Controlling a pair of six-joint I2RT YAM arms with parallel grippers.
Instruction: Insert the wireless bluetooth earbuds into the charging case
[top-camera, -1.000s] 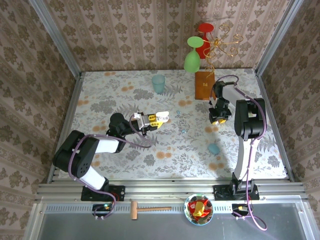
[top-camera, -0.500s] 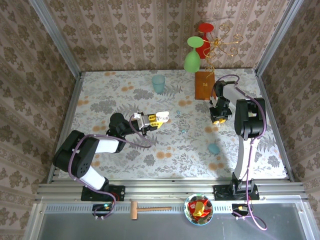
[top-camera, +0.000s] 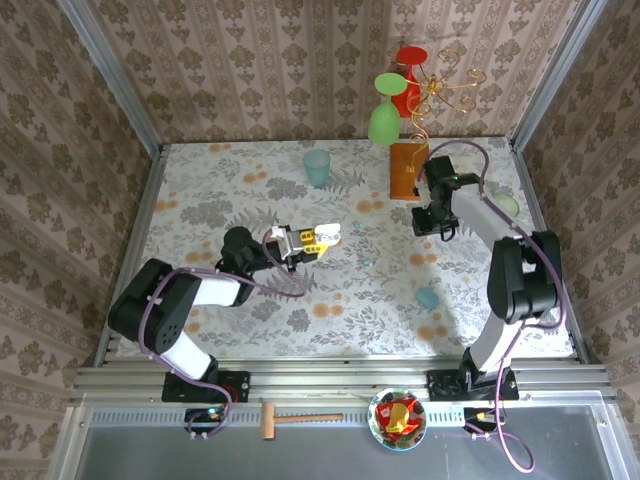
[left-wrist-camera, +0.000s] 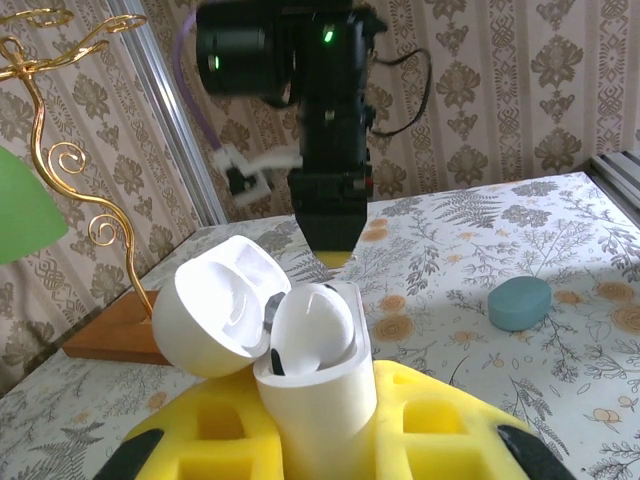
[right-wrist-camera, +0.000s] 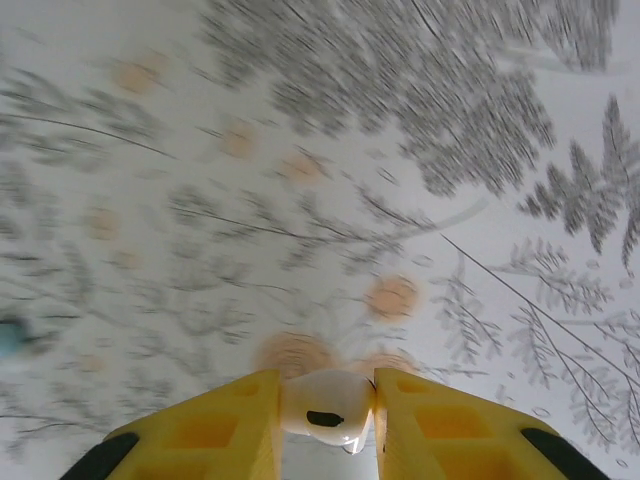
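From above, the left gripper (top-camera: 305, 242) is raised well above the table (top-camera: 220, 190), clenched on the white charging case (top-camera: 325, 232), whose lid is flipped open. The right gripper (top-camera: 435, 222) hangs well to the right of the case and a little farther back, and from this height its load is too small to make out. The right wrist view settles it: the yellow fingers (right-wrist-camera: 225, 420) are pinched on a white earbud (right-wrist-camera: 325, 408) with a dark slot on its face, above a motion-blurred fern-print table. The left wrist view gives the close look the overhead lacks. The case stands upright between the yellow pads (left-wrist-camera: 440, 430), with the lid (left-wrist-camera: 215, 320) swung to the left of the case body and a rounded white form (left-wrist-camera: 313, 325) seated in the well. It looks like a bud, though I cannot be sure. Straight beyond the case the right gripper points down, only a sliver of yellow showing at its tip. A teal oval object (left-wrist-camera: 520, 303) lies on the table right of the case, and a wooden block (left-wrist-camera: 110, 330) carrying a gold wire stand (left-wrist-camera: 60, 150) sits behind and to its left. Overhead, a tiny pale-blue speck (top-camera: 366, 263) — possibly another bud — lies just right of the case and nearer the arm bases. The left gripper's fingertips are visible at the bottom edge of its own view.
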